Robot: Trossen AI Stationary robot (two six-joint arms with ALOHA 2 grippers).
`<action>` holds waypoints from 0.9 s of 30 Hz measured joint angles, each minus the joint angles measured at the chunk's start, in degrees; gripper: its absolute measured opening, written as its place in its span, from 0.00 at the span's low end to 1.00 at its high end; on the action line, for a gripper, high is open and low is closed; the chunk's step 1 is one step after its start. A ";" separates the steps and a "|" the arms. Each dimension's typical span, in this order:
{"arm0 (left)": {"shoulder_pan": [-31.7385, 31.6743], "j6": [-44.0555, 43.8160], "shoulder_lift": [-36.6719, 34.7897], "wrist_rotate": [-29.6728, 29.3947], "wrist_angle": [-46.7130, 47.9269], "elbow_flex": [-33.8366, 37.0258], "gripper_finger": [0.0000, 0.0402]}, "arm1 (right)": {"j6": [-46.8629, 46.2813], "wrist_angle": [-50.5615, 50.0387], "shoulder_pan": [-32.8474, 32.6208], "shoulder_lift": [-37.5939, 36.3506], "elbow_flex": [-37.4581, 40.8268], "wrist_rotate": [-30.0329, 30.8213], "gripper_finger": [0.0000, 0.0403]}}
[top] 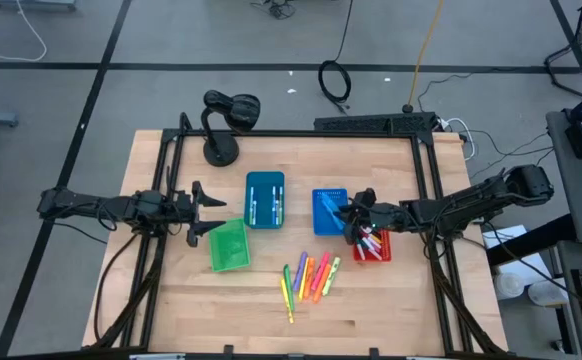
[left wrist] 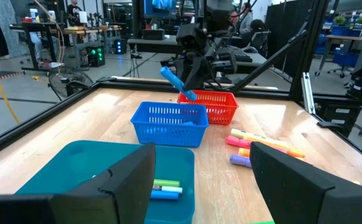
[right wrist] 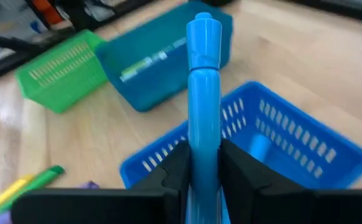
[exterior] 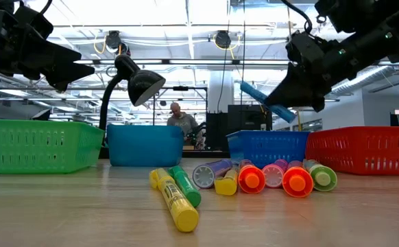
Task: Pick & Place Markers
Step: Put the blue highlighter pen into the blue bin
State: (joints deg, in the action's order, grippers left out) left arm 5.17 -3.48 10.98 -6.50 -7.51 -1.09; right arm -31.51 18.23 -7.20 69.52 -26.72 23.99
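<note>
High view: right tool (top: 354, 214) hangs over the blue bin (top: 328, 212), gripping a blue marker (top: 331, 208). Low view: that marker juts down-left from the tool, above the bin. Left wrist view: left tool (left wrist: 201, 180) stands wide, holding nothing.

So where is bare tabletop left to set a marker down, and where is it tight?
Free: the front left corner of the table, below the green bin. Crowded: the loose markers at front centre, and around the right gripper between blue bin and red bin.
</note>
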 joint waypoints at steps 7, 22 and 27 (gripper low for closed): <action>0.00 0.01 -0.01 0.00 0.00 -0.01 0.66 | -2.29 -8.11 0.08 0.01 -3.04 4.18 0.14; 0.00 0.02 -0.02 0.00 0.00 -0.02 0.66 | -1.69 -30.31 -9.79 5.76 -20.79 23.42 0.14; 0.00 0.01 -0.02 0.00 -0.01 -0.02 0.66 | -7.84 -35.16 -8.20 10.37 -24.17 23.67 0.13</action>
State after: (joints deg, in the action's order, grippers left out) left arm 5.17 -3.47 10.96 -6.50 -7.52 -1.10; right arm -39.35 -16.93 -15.40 79.89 -50.89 47.66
